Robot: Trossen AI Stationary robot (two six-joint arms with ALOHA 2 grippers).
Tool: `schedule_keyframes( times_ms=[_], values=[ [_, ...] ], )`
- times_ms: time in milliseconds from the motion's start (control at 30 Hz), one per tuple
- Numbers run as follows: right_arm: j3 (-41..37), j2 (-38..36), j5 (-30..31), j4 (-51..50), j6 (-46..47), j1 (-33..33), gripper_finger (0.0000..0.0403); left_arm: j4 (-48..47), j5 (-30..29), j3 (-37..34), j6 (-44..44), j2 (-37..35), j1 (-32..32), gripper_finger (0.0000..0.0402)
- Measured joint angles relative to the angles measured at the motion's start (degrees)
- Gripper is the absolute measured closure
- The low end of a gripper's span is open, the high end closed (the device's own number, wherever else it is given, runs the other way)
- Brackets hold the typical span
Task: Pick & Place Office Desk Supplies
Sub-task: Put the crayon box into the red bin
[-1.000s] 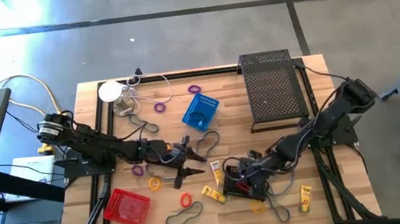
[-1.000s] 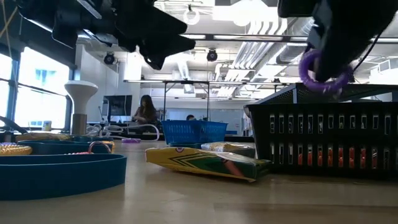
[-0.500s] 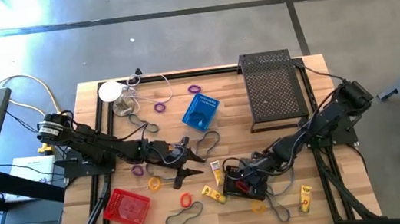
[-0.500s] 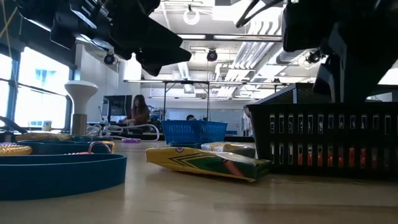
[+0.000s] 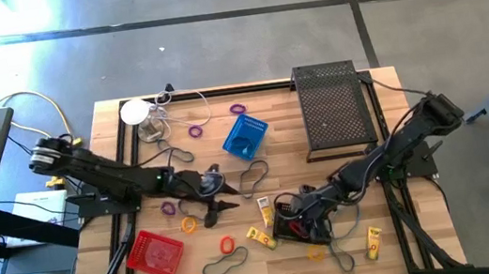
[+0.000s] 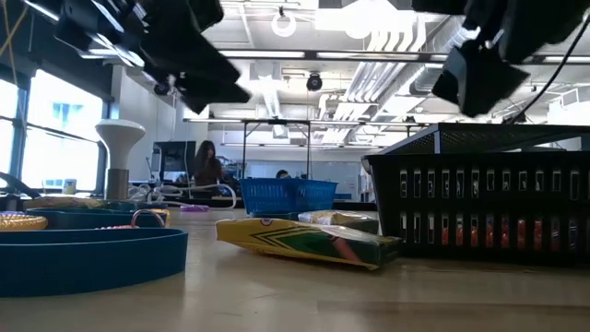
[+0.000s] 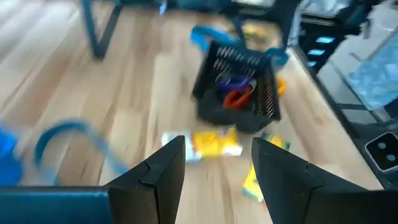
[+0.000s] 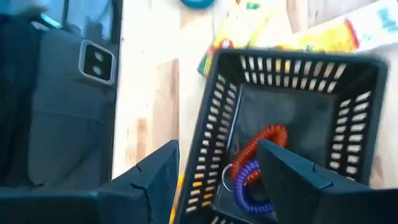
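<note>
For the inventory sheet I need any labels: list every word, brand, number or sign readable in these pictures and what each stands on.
No text can be read in any view.
yellow tubes: printed in red and green, but no letters can be made out.
black mesh basket: no label; it holds a red ring and a purple ring.
blue mesh basket, red mesh basket: no marking visible.

Below the right claw (image 8: pixel 217 171), a black basket (image 8: pixel 348 81) of matt slotted plastic holds coiled plastic rings, purple (image 8: pixel 245 190) and orange-red (image 8: pixel 264 143). The table (image 5: pixel 194 115) is pale, smooth-grained wood. Glossy yellow tubes (image 6: pixel 304 242) lie nearby.
</note>
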Motion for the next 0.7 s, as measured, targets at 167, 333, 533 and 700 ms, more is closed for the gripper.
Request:
schedule_keyframes(
  times_ms=[167,333,533,700],
  values=[
    [0.00,-1.91,0.18,0.31,-1.58,0.06,0.0197,-15.15,-5.00,0.00,-11.49,-5.79,1.21,0.0222],
    [0.00,-1.97,0.20,-0.08,-1.58,0.86,0.0197,-30.36,-7.03,0.00,-17.20,-10.51,3.43,0.0222],
    [0.00,-1.95,0.57,0.36,-1.59,0.93,0.0197,-50.00,-2.66,-0.02,-9.20,-16.09,5.03,0.0222],
    [0.02,-1.61,0.67,1.36,-1.61,0.93,0.0197,-59.65,-3.67,-0.06,-3.44,-17.84,5.14,0.0222]
  ],
)
